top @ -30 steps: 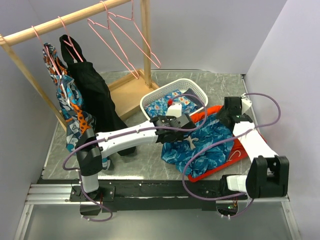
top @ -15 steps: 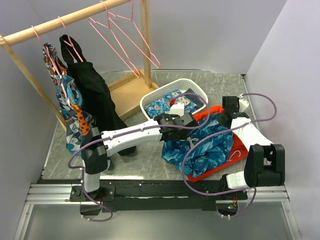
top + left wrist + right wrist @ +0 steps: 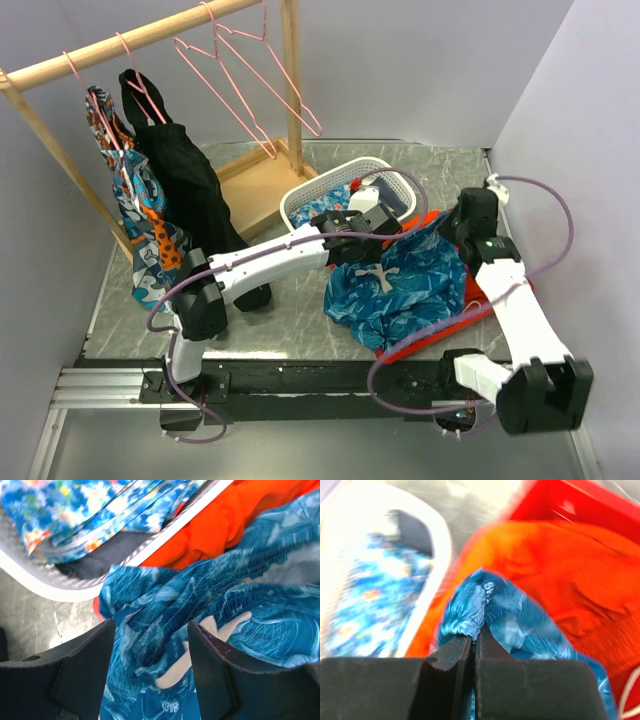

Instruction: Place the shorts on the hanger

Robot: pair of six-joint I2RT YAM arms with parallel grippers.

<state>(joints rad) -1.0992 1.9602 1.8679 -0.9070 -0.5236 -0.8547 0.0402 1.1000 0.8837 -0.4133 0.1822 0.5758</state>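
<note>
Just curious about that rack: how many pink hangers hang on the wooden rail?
4: leftmost hanger carries patterned cloth, the next a black garment, two empty hangers hang rightward.

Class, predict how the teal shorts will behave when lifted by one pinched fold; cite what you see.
Probably floppy: the shorts lie crumpled in folds, so the rest should sag. Likely light: the right gripper, jaws shut on a small bunch, holds it up. The white drawstring may dangle and snag.

The left arm (image 3: 262, 264) and right arm (image 3: 522, 312) are wearing white shells with black joints; purple cables (image 3: 566, 212) are looping off them; pincer fingers (image 3: 75, 680) are showing matte black.
</note>
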